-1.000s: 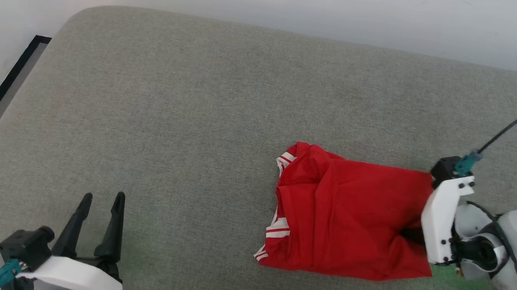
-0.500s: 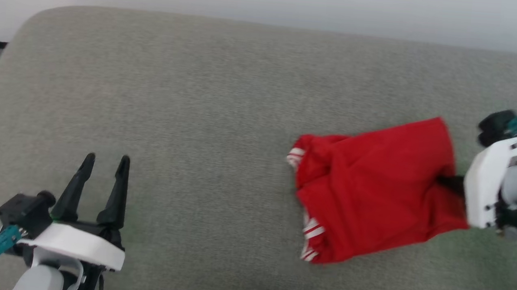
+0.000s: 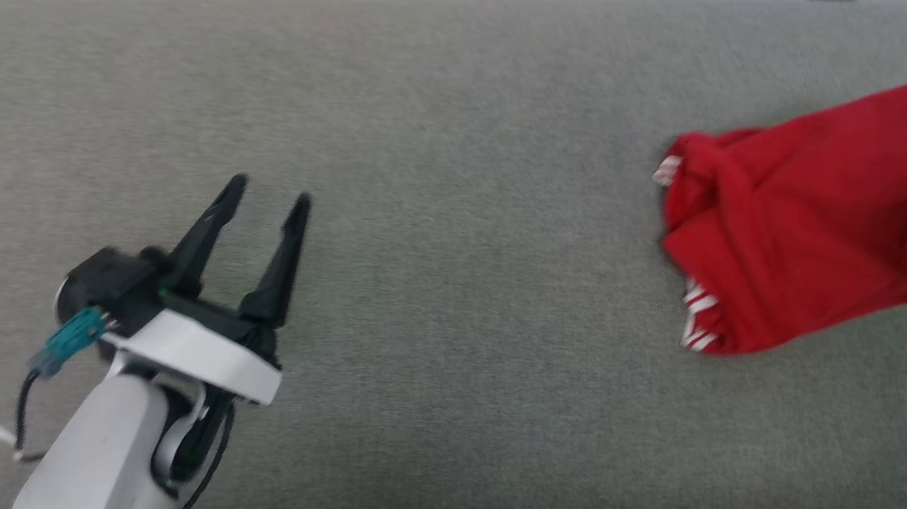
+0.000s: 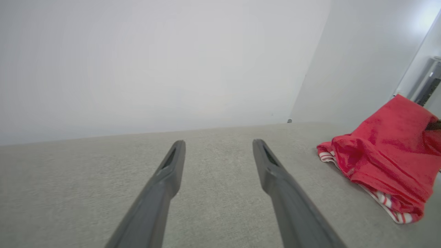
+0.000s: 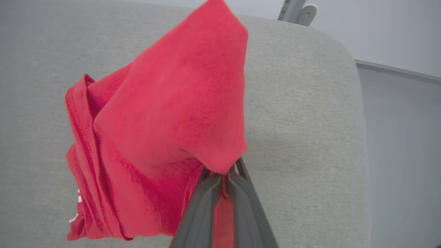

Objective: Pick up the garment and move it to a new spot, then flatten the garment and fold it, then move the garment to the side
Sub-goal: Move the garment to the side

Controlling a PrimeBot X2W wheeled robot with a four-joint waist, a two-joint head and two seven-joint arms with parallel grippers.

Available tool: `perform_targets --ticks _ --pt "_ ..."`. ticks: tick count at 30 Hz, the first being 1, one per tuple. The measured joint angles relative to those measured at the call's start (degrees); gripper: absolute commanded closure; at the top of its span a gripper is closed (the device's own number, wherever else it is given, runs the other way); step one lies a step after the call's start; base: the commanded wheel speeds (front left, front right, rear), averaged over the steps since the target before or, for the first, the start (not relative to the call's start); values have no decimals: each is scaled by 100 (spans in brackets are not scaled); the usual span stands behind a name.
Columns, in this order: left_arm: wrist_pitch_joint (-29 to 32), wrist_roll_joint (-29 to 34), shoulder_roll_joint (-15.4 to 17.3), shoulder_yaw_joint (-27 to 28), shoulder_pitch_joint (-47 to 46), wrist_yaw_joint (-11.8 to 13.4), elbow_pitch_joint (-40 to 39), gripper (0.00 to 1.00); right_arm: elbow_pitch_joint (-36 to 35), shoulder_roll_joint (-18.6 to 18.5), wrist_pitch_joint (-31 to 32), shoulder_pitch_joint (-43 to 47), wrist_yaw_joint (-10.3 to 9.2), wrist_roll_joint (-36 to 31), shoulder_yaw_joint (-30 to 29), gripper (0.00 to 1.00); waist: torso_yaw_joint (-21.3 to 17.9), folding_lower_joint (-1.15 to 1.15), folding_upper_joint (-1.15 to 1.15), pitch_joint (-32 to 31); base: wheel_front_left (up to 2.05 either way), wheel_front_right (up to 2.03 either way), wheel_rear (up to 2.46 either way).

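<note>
My right gripper is clamped on an edge of the shirt, which is red, bunched and stripe-trimmed, one end raised, the rest on the grey cushion. My left gripper is spread and empty.

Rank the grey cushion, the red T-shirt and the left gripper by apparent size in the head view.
Largest to smallest:
grey cushion
red T-shirt, though cropped at the frame edge
left gripper, despite sitting nearer the camera

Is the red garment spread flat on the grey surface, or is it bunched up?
Bunched up: the garment is gathered in folds, one part pinched in the shut right end effector.
</note>
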Motion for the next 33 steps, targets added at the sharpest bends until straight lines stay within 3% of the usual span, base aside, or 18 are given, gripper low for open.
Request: perform_targets --ticks 8,19,27,33 --pt "1 14 116 -778 -921 0 127 0 319 -70 -401 -448 0 -547 -490 100 -420 0 0 460 0 0 0" --pt "1 -158 104 -1684 -1942 0 289 0 1193 -103 -1232 -1143 0 -1235 -591 100 -897 0 0 1090 0 0 0" --pt "1 -232 49 -2175 -2417 0 417 0 1933 -157 -1756 -1513 0 -1699 -620 100 -961 0 0 1447 0 0 0" --pt "0 -314 1 -2331 -2601 -1 456 0 2568 57 -2072 -1646 0 -2016 -580 100 -852 0 0 1597 0 0 0"
